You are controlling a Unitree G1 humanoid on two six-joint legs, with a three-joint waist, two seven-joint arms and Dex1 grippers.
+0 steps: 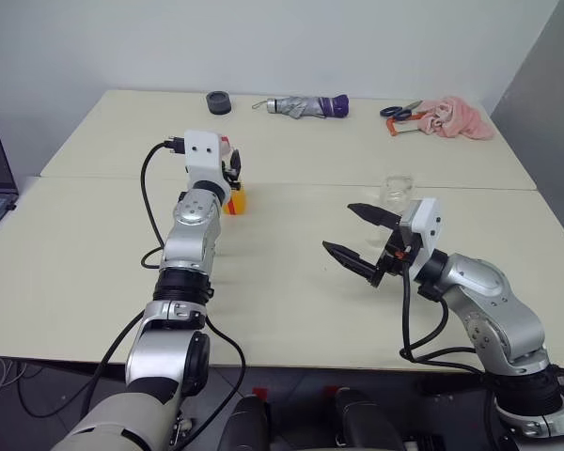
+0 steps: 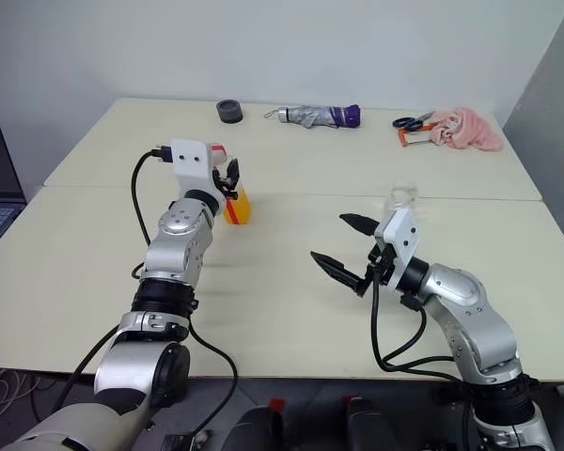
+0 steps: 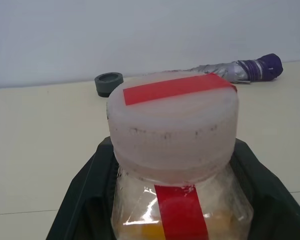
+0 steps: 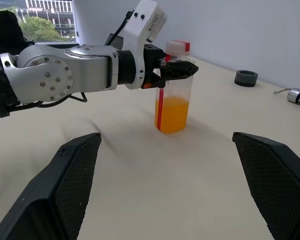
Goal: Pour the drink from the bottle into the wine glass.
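1. The bottle (image 4: pixel 173 90), standing on the counter (image 1: pixel 291 282) at left, is gripped just below its cap by the left jaws (image 4: pixel 176 70).
2. The drink (image 4: pixel 172 114) fills the bottle's lower half.
3. The right jaws (image 1: pixel 360 233) are held wide open above the counter.
4. The glass (image 1: pixel 396 191) stands just beyond the right jaws.

The left hand (image 4: pixel 177 70) grips the capped bottle (image 4: pixel 173 95) of orange drink (image 4: pixel 172 114) standing on the table (image 4: pixel 140 190).
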